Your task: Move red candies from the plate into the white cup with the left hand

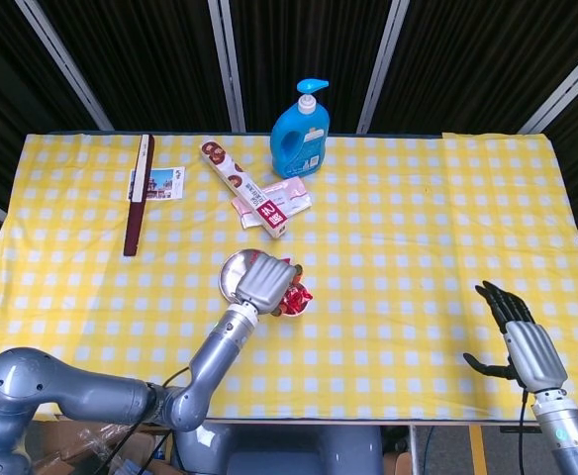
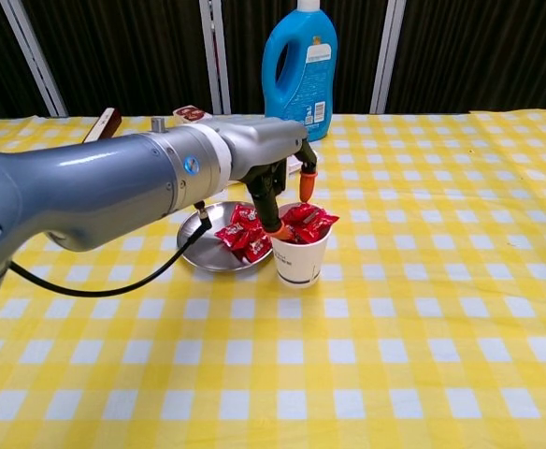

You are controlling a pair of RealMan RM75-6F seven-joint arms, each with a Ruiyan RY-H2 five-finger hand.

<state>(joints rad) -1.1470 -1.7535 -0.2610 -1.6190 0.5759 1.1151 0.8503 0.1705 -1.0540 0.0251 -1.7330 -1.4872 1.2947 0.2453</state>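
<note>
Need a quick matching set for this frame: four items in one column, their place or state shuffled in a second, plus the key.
Column 1
1. left hand
2. right hand
3. white cup
4. blue bottle

Column 2
A. at the table's back edge, upright
B. over the cup's rim, fingers pointing down
C. at the near right, holding nothing, fingers apart
D. beside the plate, red candies piled at its top

Pairs: 1-B, 2-C, 3-D, 4-A
</note>
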